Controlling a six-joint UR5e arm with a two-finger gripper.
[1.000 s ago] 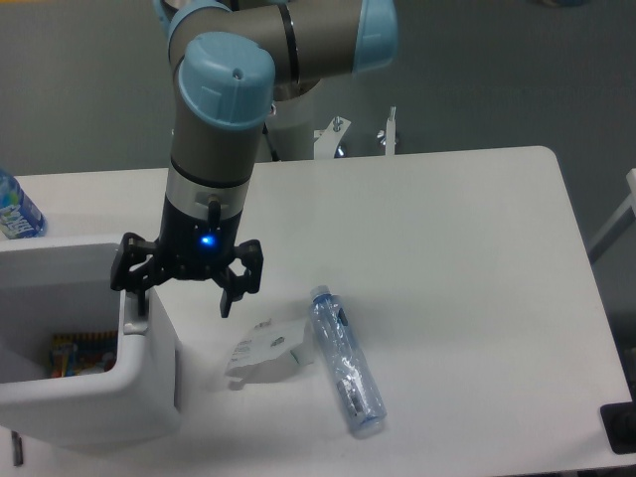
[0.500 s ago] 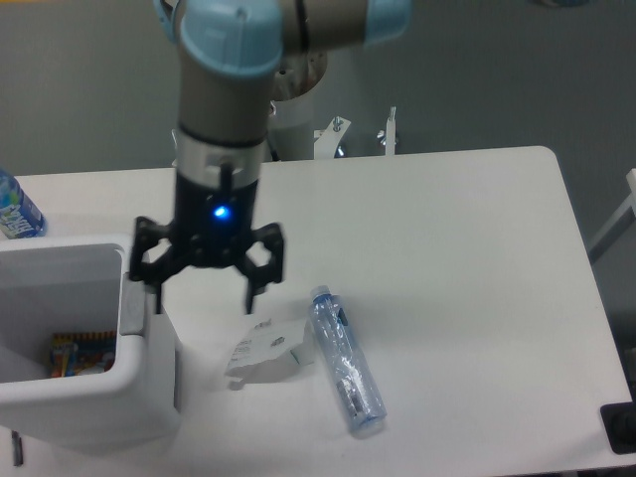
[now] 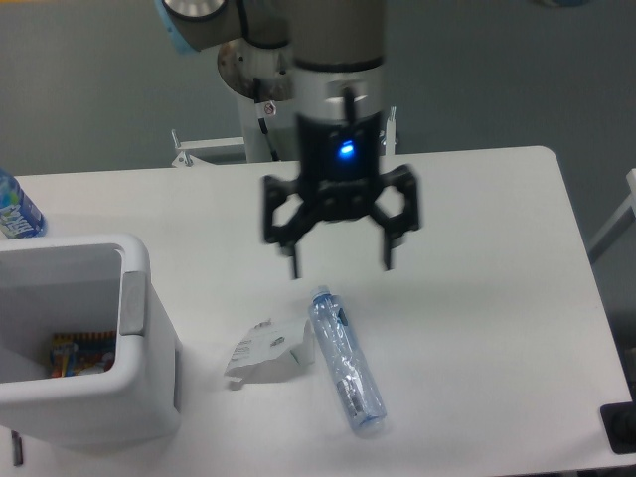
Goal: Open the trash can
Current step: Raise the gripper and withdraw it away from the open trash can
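- The trash can point(image 3: 89, 397) sits at the lower left of the frame, its top open and colourful packaging visible inside.
- The gripper point(image 3: 341, 260) hangs at centre frame, fingers spread wide, holding nothing.
- Risk: a low descent here could knock the plastic bottle point(image 3: 346, 361) or crumpled wrapper point(image 3: 266, 350) lying just below it.
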